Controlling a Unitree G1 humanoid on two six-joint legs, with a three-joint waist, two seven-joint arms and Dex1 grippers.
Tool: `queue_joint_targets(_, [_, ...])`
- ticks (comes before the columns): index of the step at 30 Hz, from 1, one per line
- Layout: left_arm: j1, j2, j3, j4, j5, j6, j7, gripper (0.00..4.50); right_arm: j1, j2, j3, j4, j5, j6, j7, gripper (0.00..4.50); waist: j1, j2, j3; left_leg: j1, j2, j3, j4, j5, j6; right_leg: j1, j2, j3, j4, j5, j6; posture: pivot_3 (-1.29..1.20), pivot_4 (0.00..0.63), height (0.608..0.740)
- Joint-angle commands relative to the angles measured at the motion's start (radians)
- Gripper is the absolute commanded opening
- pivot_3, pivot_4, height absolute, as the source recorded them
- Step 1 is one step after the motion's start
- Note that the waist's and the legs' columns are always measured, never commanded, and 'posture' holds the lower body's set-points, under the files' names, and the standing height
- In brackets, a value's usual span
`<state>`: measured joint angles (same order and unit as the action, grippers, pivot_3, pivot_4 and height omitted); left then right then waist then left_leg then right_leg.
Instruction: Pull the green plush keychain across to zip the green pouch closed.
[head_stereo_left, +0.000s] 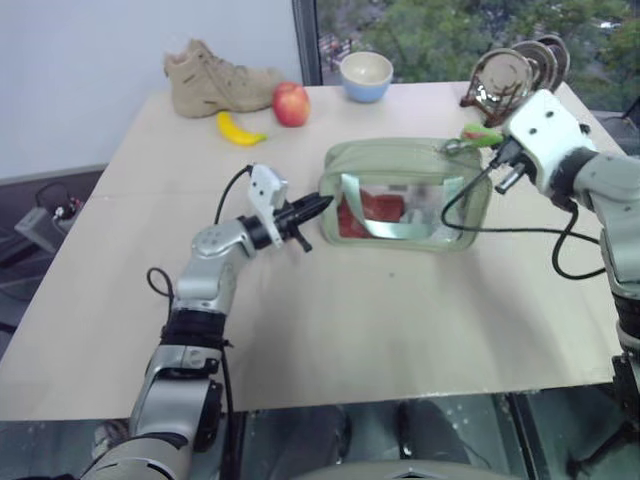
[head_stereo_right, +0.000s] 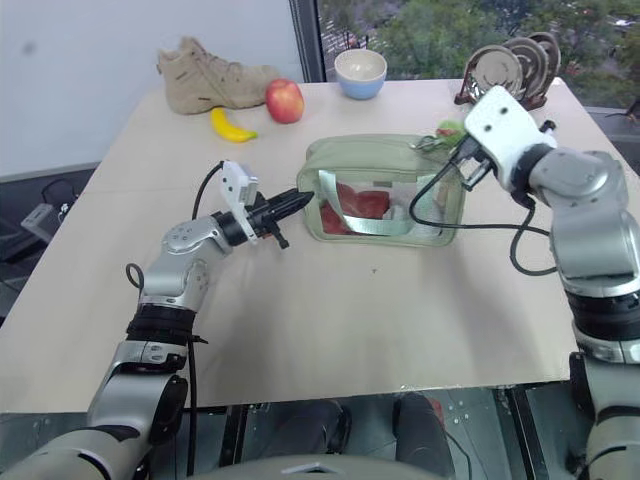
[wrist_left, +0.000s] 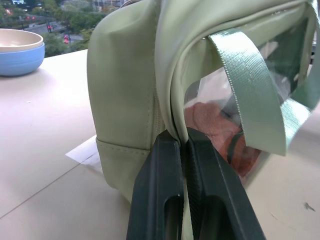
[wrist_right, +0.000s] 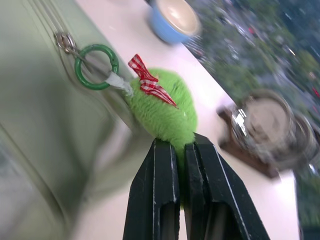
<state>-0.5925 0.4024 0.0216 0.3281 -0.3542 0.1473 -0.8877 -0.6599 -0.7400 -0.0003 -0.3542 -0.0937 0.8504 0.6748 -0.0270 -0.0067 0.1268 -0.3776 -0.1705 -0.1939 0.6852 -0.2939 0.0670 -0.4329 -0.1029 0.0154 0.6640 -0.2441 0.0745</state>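
Note:
The green pouch (head_stereo_left: 400, 162) lies on the table (head_stereo_left: 350, 320), with red items behind its clear front and a pale strap across it. My left gripper (head_stereo_left: 322, 206) is shut on the pouch's left end, and its fingers (wrist_left: 160, 165) pinch the fabric seam there. The green plush keychain (wrist_right: 161, 111), with a red checked bow, hangs from a green ring (wrist_right: 95, 66) on the zipper pull at the pouch's right end. My right gripper (wrist_right: 181, 146) is shut on the plush, just past the pouch's far right corner (head_stereo_left: 478, 135).
A tan boot (head_stereo_left: 215, 78), a red apple (head_stereo_left: 291, 103) and a yellow banana (head_stereo_left: 238, 130) lie at the back left. A blue bowl (head_stereo_left: 366, 75) and a rack of plates (head_stereo_left: 515, 72) stand at the back. A black cable (head_stereo_left: 455, 200) hangs across the pouch's right end.

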Motion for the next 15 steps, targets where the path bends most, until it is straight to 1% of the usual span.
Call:
queue_joint_targets(1, [0.006, 0.017, 0.017, 0.030, 0.024, 0.018, 0.029, 0.00, 0.054, -0.007, -0.074, -0.074, -0.002, 0.043, -0.056, 0.04, 0.001, -0.001, -0.001, 0.000, 0.000, 0.000, 0.000, 0.000, 0.000, 0.000, 0.000, 0.000, 0.000, 0.000, 0.000, 0.00, 0.150, 0.740])
queue_joint_targets(3, [-0.002, 0.013, 0.023, 0.038, 0.021, 0.020, 0.037, 0.00, 0.142, 0.029, -0.119, -0.066, 0.007, 0.089, -0.098, 0.04, 0.003, -0.004, -0.004, 0.000, 0.000, 0.000, 0.001, 0.000, 0.000, 0.001, 0.000, 0.000, 0.000, 0.000, 0.000, 0.00, 0.150, 0.740])
queue_joint_targets(6, [-0.009, 0.009, 0.025, 0.041, 0.020, 0.025, 0.046, 0.00, 0.278, 0.057, -0.134, -0.044, 0.000, 0.106, -0.149, 0.04, 0.011, -0.007, -0.006, 0.000, 0.000, 0.000, 0.001, 0.000, 0.000, 0.001, 0.000, 0.000, -0.001, 0.000, 0.000, 0.00, 0.150, 0.740])
queue_joint_targets(7, [-0.009, 0.007, 0.025, 0.035, 0.019, 0.029, 0.050, 0.00, 0.328, 0.072, -0.116, -0.038, -0.002, 0.104, -0.165, 0.04, 0.012, -0.007, -0.007, 0.000, -0.001, 0.000, 0.001, 0.000, 0.000, 0.001, 0.000, 0.000, -0.001, 0.000, 0.000, 0.00, 0.150, 0.740])
queue_joint_targets(10, [-0.006, 0.004, 0.026, 0.021, 0.015, 0.040, 0.060, 0.00, 0.411, 0.095, -0.060, -0.026, -0.004, 0.095, -0.188, 0.04, 0.006, -0.004, -0.009, 0.001, -0.001, 0.001, 0.000, 0.000, 0.000, 0.001, 0.000, 0.001, -0.001, 0.000, 0.000, 0.00, 0.150, 0.740])
queue_joint_targets(13, [-0.002, 0.001, 0.025, 0.003, 0.010, 0.053, 0.064, 0.00, 0.438, 0.109, 0.010, 0.017, -0.010, 0.069, -0.199, 0.04, 0.006, -0.003, -0.010, 0.003, 0.000, 0.002, 0.000, 0.000, 0.000, 0.002, 0.000, 0.002, 0.000, 0.000, 0.000, 0.00, 0.150, 0.740])
queue_joint_targets(15, [0.005, -0.003, 0.024, -0.025, 0.002, 0.069, 0.070, 0.00, 0.433, 0.107, 0.065, 0.066, -0.026, 0.038, -0.203, 0.04, 0.011, -0.003, -0.010, 0.009, 0.000, 0.002, -0.001, 0.000, 0.000, 0.007, 0.001, 0.002, 0.000, 0.000, 0.000, 0.00, 0.150, 0.740])
